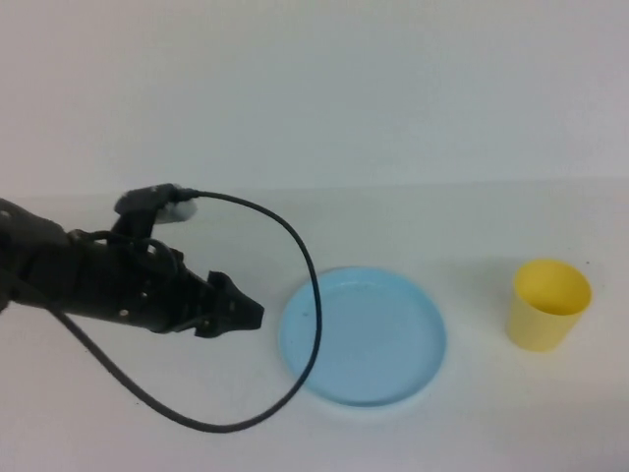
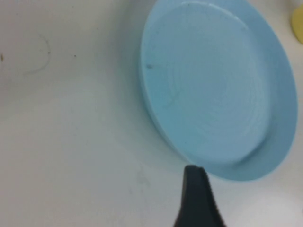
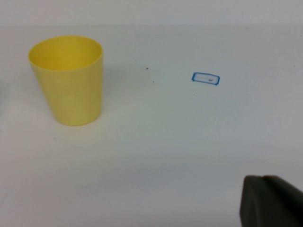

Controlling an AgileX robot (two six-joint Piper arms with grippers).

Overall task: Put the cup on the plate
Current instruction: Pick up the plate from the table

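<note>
The yellow cup (image 1: 549, 304) stands upright at the frame's right, apart from the light blue plate (image 1: 363, 335) at centre, so it is not yet placed. The left end effector (image 1: 239, 313), empty, hovers left of the plate; I cannot tell its spread. The right end effector (image 3: 272, 201), pressed together, shows only in its wrist view.

I see the plate (image 1: 363, 336) flat on the surface (image 1: 472, 423). The cup (image 1: 548, 304) stands upright to the plate's right, apart from it. My left tool (image 1: 241, 313) sits just left of the plate; its cable (image 1: 313, 285) arcs over the plate's left rim.
</note>
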